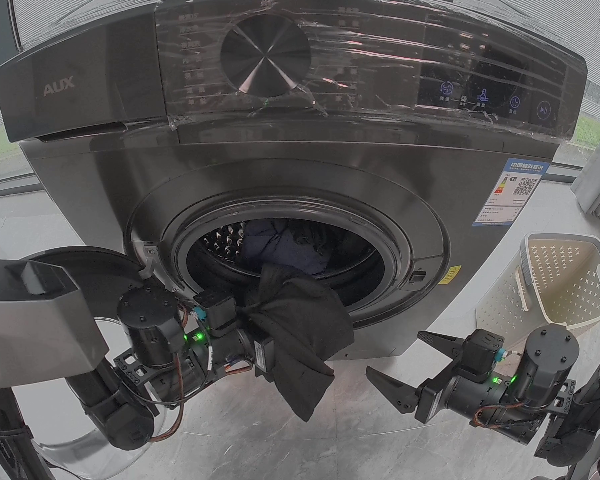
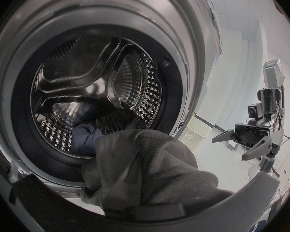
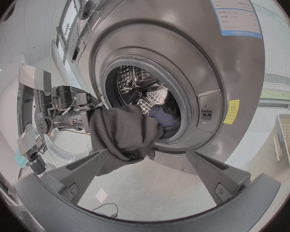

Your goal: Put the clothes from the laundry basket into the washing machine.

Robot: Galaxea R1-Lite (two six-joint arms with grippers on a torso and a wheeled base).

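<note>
Below, the left hand [image 1: 261, 355] is closed on a dark garment [image 1: 307, 338] that hangs at the lower rim of the washing machine [image 1: 393, 181] opening; other clothes [image 1: 283, 245] lie inside the drum. The right hand [image 1: 397, 355], spread wide and empty, sits near the laundry basket [image 1: 567, 281].

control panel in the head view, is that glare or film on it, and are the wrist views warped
Head view: wrinkled clear film on the control panel catches streaky glare. Left wrist view: fisheye bulge, bright highlights on the steel drum, dark garment covering the foreground. Right wrist view: same bulge, black corners.
</note>
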